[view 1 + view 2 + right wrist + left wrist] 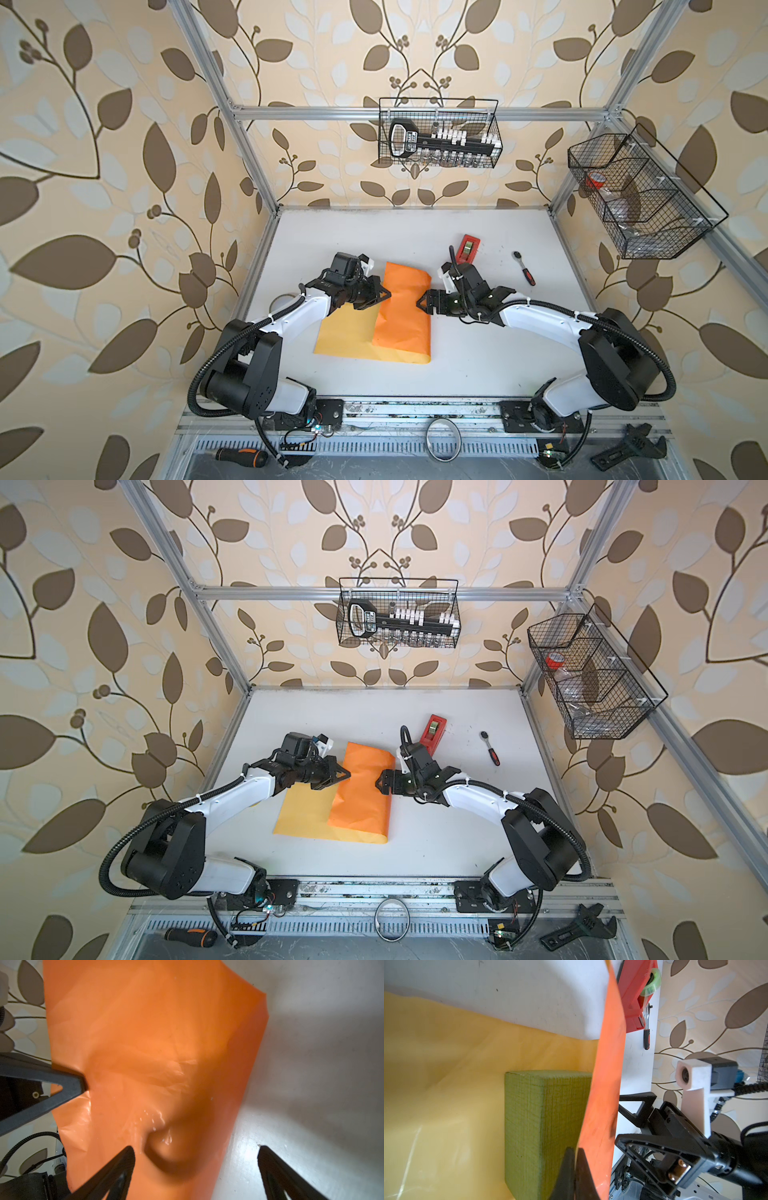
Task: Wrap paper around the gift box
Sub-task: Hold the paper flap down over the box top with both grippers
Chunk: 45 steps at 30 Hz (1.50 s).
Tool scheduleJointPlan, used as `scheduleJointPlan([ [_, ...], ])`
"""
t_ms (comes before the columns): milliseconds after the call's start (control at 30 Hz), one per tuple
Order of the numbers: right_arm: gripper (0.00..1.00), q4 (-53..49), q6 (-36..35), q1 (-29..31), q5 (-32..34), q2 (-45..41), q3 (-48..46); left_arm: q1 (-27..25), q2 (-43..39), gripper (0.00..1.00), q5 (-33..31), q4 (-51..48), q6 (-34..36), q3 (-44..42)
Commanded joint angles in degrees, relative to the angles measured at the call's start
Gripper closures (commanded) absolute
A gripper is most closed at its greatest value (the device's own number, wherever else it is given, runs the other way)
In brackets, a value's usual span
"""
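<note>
The left gripper [386, 294] clamps the orange flap of the paper [401, 320], held over the green gift box [544, 1126] lying on the paper's yellow side. The right gripper [420, 301] hangs beside the paper, spread wide.

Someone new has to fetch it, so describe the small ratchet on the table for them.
Look at the white table, its far right part. There, just right of the red tape dispenser, lies the ratchet: a slim metal bar with a red-and-black handle, unlike the boxy dispenser.

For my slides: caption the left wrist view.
The left gripper pinches the paper, its orange flap raised beside the green gift box.
</note>
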Motion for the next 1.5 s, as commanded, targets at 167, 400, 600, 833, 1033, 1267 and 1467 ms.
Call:
scheduleJointPlan([
  [167,0.07,0.2,0.1,0.9,-0.8,2.9,2.2,0.6,-1.9,1.00,-1.8,1.2,0.1,-0.5],
  [400,0.07,0.3,-0.6,1.0,-0.3,5.0,2.1,0.6,-2.5,1.00,-4.3,0.1,0.8,-1.4],
  [600,0.07,0.2,-0.9,1.6,0.0,6.3,1.4,0.6,-3.7,0.96,-7.1,-1.1,1.3,-2.4],
  [833,0.07,0.4,-0.9,1.9,0.1,7.0,0.5,0.6,-5.1,0.56,-9.9,-3.2,1.6,-2.1],
  [1033,0.08,0.5,-0.8,2.0,0.3,7.2,0.5,0.5,-1.7,0.44,-7.1,-3.5,1.6,-0.6],
  [1267,0.08,0.5,-1.0,2.0,0.2,7.1,0.5,0.0,1.7,0.49,-0.4,-1.2,0.0,-0.4],
  [1467,0.08,0.4,-1.6,1.7,-0.3,7.4,1.1,-1.6,3.3,0.59,1.3,-0.4,-1.9,-2.3],
])
